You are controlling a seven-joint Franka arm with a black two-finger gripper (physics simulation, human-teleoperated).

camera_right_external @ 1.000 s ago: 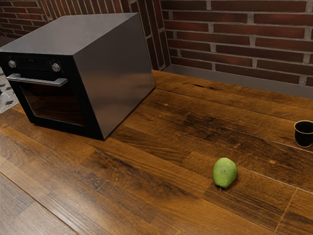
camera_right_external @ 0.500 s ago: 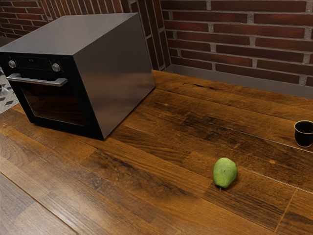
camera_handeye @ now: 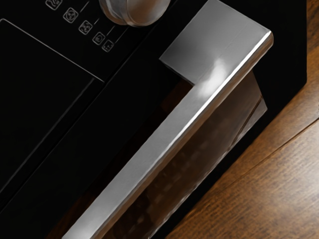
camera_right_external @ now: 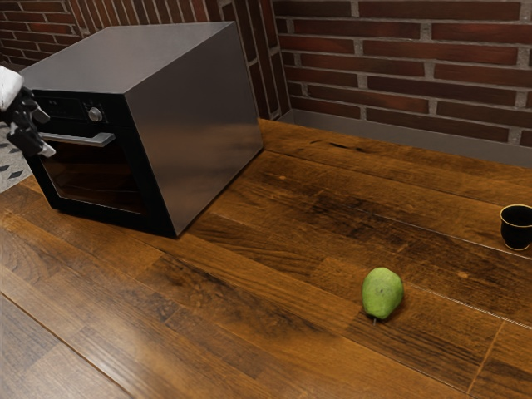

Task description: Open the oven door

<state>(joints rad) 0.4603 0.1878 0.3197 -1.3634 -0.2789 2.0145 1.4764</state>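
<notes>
On the wooden table (camera_right_external: 241, 332), your oven (camera_right_external: 195, 125) is standing near the edge at the exterior view's left, its closed door (camera_right_external: 93, 176) facing the exterior view's lower left. The handle (camera_right_external: 81, 138) is running lengthwise along the door's top edge. Your gripper (camera_right_external: 45, 133) is hovering at it, fingers spread, covering part of the bar. Well apart, a green fruit (camera_right_external: 382, 293) and black cup (camera_right_external: 517, 229) are resting in the exterior view; the wrist view is revealing printed icons (camera_handeye: 85, 27) beside the knob (camera_right_external: 95, 114).
</notes>
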